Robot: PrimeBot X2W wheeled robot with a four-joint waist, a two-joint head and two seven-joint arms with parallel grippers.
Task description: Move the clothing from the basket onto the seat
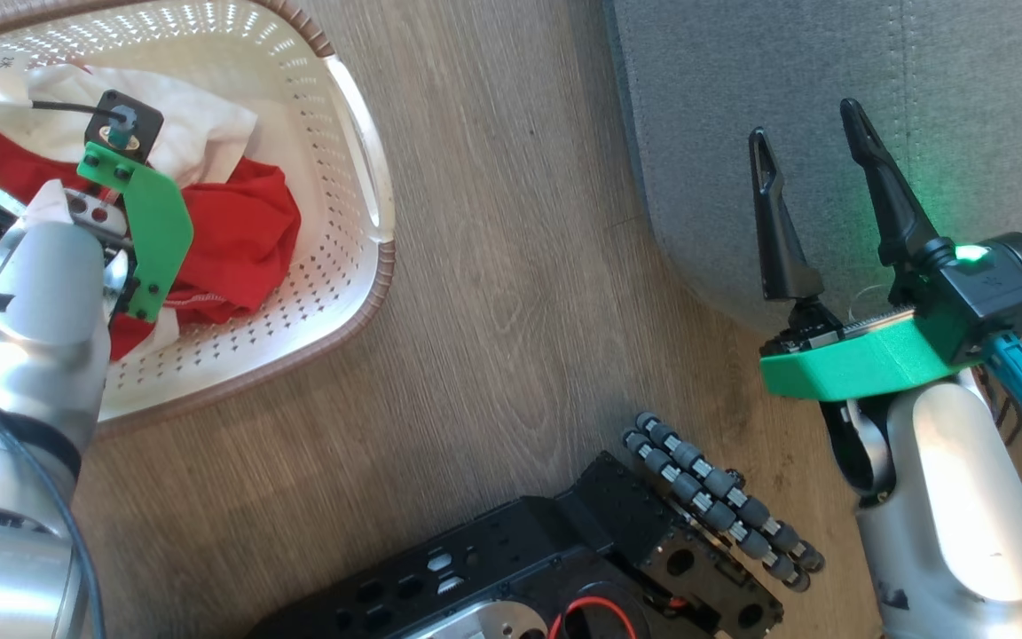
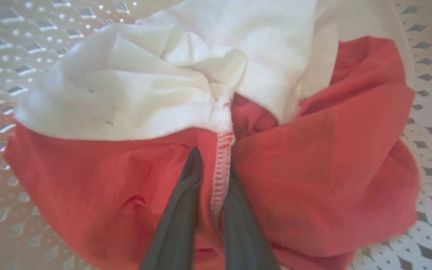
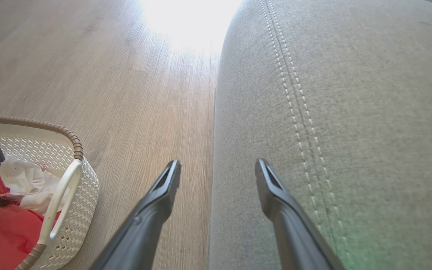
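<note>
Wood-grain floor (image 1: 511,266) runs under everything, and the basket (image 1: 360,160) stands on it. The seat (image 1: 830,71) lies well apart from the basket across a bare strip of boards, on the side of the basket's white handle.

By the look of it the task is at its very start. The clothing (image 1: 245,231) lies wholly inside the basket, bunched clear of the wall nearest the seat, and no garment shows on the part of the seat that is in view. The first grasp seems made. The lift, the carry across and the set-down are all left, and the same again for whatever stays behind in the basket.

The left pincer (image 2: 214,165) reaches down into the basket, its fingers drawn close together on a raised fold of red cloth, right along a stitched seam. The right pincer (image 1: 804,120) hangs over the seat's edge nearest the basket, fingers wide apart and holding nothing.

The clothing is a crumpled heap with no clear long axis. Its one readable line is the pinched seam, which runs in line with the left fingers. The white panel lies beyond their tips, deeper into the basket.
</note>
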